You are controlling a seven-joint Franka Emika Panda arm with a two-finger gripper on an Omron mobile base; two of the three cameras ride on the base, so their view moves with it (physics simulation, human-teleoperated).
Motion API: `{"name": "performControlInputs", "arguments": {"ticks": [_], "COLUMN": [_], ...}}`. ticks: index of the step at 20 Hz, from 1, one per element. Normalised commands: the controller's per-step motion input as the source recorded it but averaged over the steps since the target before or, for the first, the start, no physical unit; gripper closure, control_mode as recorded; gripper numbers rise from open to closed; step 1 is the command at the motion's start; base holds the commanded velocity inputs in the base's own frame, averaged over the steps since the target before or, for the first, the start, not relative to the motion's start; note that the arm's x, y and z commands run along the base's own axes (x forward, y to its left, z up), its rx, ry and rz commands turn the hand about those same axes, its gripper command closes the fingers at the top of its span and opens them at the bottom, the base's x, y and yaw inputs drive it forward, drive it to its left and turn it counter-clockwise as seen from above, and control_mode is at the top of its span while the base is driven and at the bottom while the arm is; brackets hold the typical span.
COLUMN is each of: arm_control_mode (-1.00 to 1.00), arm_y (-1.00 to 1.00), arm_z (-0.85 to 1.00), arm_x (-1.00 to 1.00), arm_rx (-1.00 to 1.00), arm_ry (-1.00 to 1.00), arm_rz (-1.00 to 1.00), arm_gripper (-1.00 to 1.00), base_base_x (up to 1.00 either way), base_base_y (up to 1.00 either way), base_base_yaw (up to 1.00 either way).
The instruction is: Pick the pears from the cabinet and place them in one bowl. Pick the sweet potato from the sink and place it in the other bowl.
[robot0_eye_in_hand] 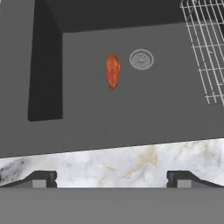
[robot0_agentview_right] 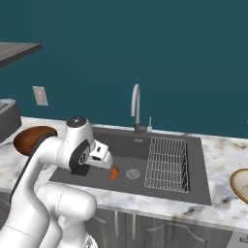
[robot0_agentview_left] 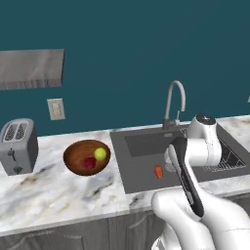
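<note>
Claw [robot0_eye_in_hand: 112, 179] spread wide and empty, my fingertips [robot0_eye_in_hand: 41, 178] poised over the counter [robot0_eye_in_hand: 131, 162] front lip beside the sink [robot0_eye_in_hand: 144, 109]. Sweet potato [robot0_eye_in_hand: 112, 71] lies on the basin floor, just beside the drain [robot0_eye_in_hand: 141, 59]. Wire rack [robot0_eye_in_hand: 205, 48] is cut off at the frame edge. My own arm hides the claw from the base cameras. Both pears [robot0_agentview_left: 100, 154] sit in the dark bowl [robot0_agentview_left: 73, 158]; the tan bowl [robot0_agentview_right: 240, 184] is cropped at the right border.
</note>
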Motion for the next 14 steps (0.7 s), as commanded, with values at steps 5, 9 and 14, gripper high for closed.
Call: {"name": "performControlInputs", "arguments": {"ticks": [5, 9, 14], "arm_control_mode": [1.0, -1.0, -1.0], "arm_y": [0.0, 0.0, 0.0], "arm_z": [0.0, 0.0, 0.0], "arm_x": [0.0, 0.0, 0.09], "arm_rx": [0.0, 0.0, 0.0], "arm_ry": [0.0, 0.0, 0.01], "arm_rz": [0.0, 0.0, 0.0], "arm_gripper": [-1.0, -1.0, -1.0], "base_base_x": [0.23, 0.0, 0.0], "base_base_y": [0.05, 0.0, 0.0], "base_base_yaw": [0.0, 0.0, 0.0]}}
